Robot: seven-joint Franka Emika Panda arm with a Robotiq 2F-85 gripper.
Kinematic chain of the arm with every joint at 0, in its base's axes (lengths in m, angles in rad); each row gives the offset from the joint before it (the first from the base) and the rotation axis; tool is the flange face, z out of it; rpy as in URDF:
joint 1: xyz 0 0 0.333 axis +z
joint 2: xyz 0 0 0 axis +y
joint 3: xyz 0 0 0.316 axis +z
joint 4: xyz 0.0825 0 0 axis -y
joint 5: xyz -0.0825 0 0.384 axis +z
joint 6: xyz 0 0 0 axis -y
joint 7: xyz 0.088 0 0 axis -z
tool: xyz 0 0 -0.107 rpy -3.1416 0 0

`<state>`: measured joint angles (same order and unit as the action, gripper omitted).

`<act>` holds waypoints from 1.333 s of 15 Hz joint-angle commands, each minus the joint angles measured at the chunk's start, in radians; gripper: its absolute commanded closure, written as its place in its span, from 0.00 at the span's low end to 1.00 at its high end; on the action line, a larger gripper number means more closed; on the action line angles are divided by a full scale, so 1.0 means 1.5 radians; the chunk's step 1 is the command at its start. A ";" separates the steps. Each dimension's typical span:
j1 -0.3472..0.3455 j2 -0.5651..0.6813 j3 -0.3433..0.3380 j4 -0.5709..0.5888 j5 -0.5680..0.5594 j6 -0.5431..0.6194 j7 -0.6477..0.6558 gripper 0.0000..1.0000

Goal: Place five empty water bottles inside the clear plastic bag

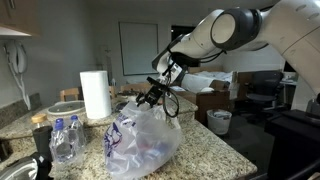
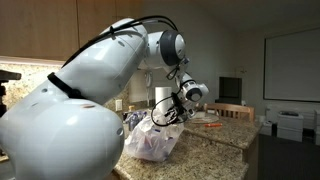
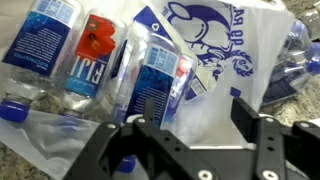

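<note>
Wrist view | Fiji water bottle (image 3: pixel 85 62): label with red flower, white "FIJI" on blue, reading upside down | other water bottles (image 3: pixel 40 45): blue labels, print too blurred | clear plastic bag (image 3: pixel 215 50): blue printed emblem with lettering, cropped, illegible | exterior views: nothing legible

One clear plastic bag (image 1: pixel 160 135), at least three water bottles (image 3: pixel 160 65) inside, two more outside, one paper-towel roll (image 1: pixel 95 95)

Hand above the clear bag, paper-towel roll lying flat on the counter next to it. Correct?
Not quite. The paper-towel roll stands upright on the counter, as an exterior view shows. The rest holds: the hand is above the clear bag.
</note>
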<state>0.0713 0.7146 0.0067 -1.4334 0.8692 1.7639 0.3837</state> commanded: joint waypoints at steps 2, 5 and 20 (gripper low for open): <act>-0.011 -0.152 -0.008 -0.127 -0.013 0.037 -0.031 0.00; -0.001 -0.263 -0.035 -0.204 -0.081 0.064 -0.019 0.00; -0.024 -0.614 0.000 -0.603 -0.733 0.086 0.000 0.00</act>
<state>0.0628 -0.1240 -0.0307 -2.2091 -0.0931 1.8211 0.3781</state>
